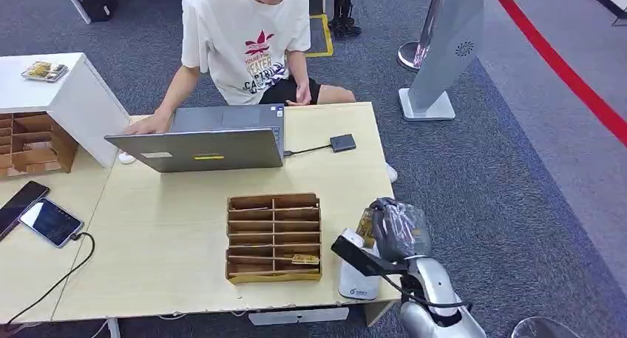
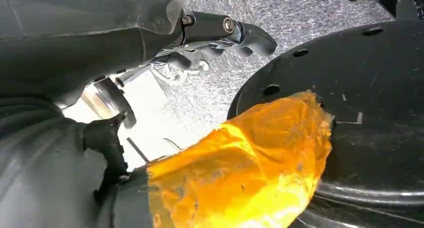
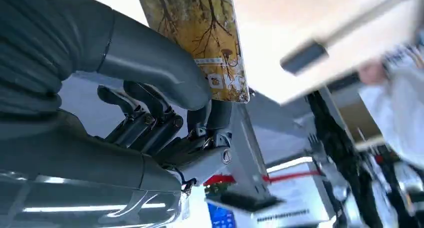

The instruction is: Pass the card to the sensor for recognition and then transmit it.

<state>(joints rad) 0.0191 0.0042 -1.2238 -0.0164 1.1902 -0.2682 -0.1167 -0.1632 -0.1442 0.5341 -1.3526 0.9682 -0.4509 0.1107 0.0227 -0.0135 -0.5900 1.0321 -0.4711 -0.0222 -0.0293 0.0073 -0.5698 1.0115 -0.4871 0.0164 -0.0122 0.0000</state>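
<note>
Right hand (image 3: pixel 165 123) pinching card (image 3: pixel 200 38), top cut off, left hand (image 2: pixel 220 36) curled, holding nothing

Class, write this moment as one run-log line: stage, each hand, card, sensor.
stage: card at sensor | right hand: holds card | left hand: holds nothing, hanging | sensor: white, at table edge under right hand
</note>
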